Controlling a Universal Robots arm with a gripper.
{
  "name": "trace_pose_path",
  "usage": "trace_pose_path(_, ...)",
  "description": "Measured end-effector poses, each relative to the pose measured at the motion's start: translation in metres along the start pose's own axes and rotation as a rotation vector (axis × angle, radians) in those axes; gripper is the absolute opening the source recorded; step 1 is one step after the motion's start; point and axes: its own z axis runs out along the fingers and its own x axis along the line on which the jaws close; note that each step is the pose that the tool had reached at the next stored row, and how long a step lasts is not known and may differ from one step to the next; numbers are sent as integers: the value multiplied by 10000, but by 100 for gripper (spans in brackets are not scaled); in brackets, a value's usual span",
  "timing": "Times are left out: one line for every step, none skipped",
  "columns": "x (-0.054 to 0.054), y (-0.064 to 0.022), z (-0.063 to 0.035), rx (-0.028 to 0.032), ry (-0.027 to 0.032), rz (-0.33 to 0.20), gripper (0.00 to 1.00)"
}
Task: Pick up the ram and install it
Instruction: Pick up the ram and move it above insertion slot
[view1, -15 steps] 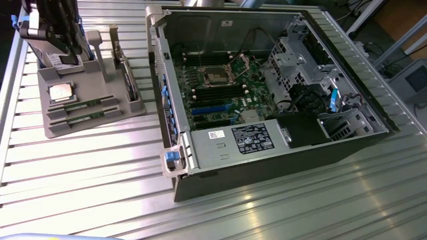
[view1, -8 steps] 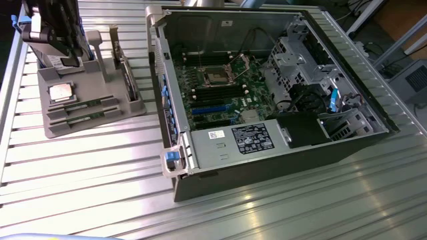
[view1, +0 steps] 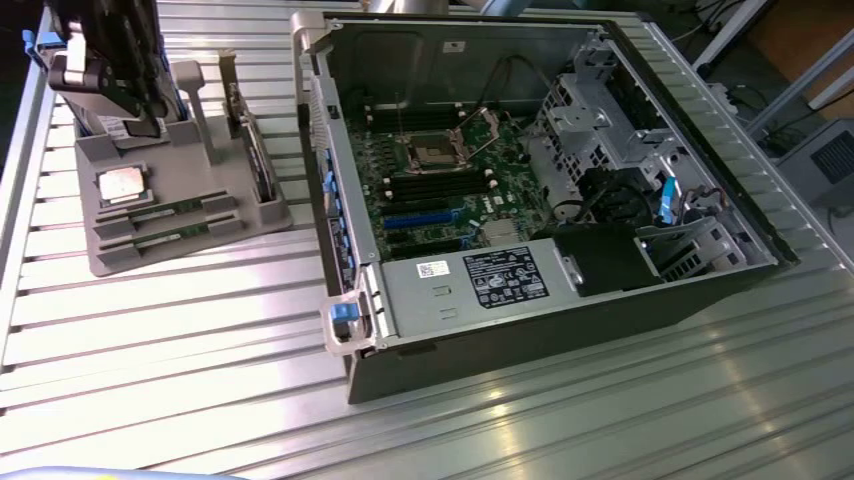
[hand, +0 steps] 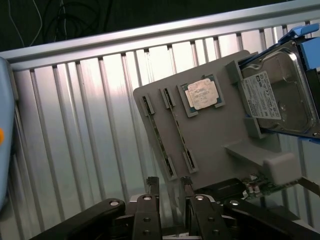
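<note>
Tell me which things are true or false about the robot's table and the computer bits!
1. Two thin green ram sticks rest in the flat grey plastic holder. True.
2. The jaws are clamped on a ram stick. False: they stand apart, holding nothing.
3. The square silver CPU chip sits in the holder beside the sticks. True.
4. The big black computer case is shut. False: its side is open, showing the green motherboard.
5. The grey hard drive with a white label lies inside the case. False: it stands on the holder in a blue frame.

green ram (view1: 174, 208), on edge, in grey holder (view1: 260, 215)
</note>
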Motion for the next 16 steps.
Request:
trace_pose_path(0, 0, 9, 0, 1, 0, 30)
trace_pose_path(0, 0, 16, 0, 0, 0, 30)
trace_pose_path(0, 0, 22, 1, -1, 0, 30)
trace_pose_path(0, 0, 25, 1, -1, 0, 30)
trace_pose_path(0, -1, 31, 0, 0, 0, 30)
trace_pose_path(0, -1, 38, 0, 0, 0, 30)
trace_pose_path(0, -1, 43, 0, 0, 0, 30)
trace_pose_path(0, -1, 46, 0, 0, 0, 30)
trace_pose_path(0, -1, 51, 0, 0, 0, 30)
trace_pose_path(0, -1, 54, 0, 0, 0, 30)
trace_pose_path(0, -1, 61, 0, 0, 0, 30)
trace_pose_path(0, -1, 69, 0, 0, 0, 30)
trace_pose_path(0, -1, 78, 1, -1, 0, 30)
trace_pose_path(0, -2, 84, 0, 0, 0, 30)
trace_pose_path(0, -2, 94, 1, -1, 0, 30)
trace_pose_path(0, -2, 102, 0, 0, 0, 30)
